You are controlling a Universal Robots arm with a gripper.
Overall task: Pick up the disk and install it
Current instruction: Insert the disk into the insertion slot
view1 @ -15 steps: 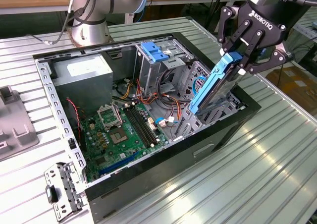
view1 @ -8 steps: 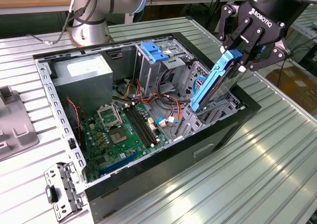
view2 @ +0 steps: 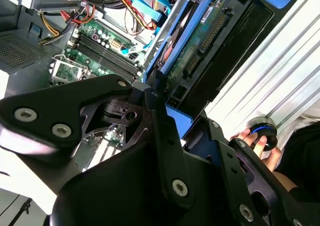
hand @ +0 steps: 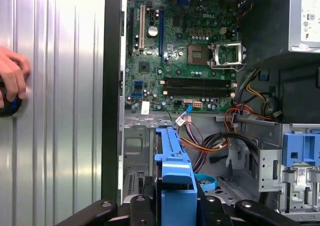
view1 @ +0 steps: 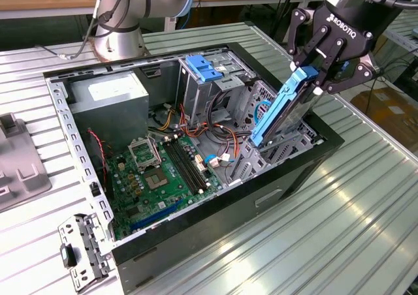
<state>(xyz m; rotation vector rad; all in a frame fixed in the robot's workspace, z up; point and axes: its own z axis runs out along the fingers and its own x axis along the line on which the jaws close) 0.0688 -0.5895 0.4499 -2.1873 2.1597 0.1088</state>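
Exterior view: gripper pinching tilted disk in open case; ribbed metal table; workbench behind.

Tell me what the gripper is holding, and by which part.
The gripper holds the disk by its upper end. The disk is tilted, with its lower end down inside the open computer case.

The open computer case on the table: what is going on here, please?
A robot arm is working on the open computer case. Its gripper is closed on the upper end of the disk, a drive with blue side rails. The disk is tilted, its lower end down inside the case, not yet lying flat in a bay. A person's hand rests on a round blue-ringed knob on the table beside the case.
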